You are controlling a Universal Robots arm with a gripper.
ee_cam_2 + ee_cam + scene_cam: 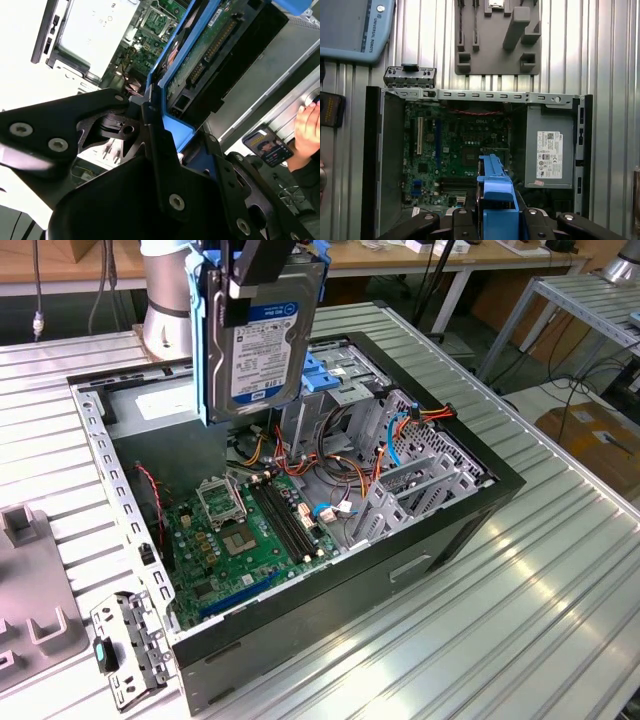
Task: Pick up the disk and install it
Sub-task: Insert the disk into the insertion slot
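The disk (262, 340) hangs upright in the air above the back of the open computer case (440, 530), its white-and-blue label facing the exterior view. Blue rails run along its sides. My gripper (262, 268) is shut on its upper end. In the first wrist view the blue end handle of the disk (496, 197) sits between the black fingers (422, 223), over the motherboard (455, 145). In the second wrist view the disk (202, 65) shows its green circuit board side, clamped in the gripper (165, 135).
Blue drive bay parts (322, 368) and a metal cage (355, 380) lie just behind the disk. Loose cables (330, 465) cross the case. A grey box with a white label (549, 152) fills one corner. A grey fixture (497, 37) and a bracket (125, 645) lie on the ribbed table. A person's hand (307, 125) is nearby.
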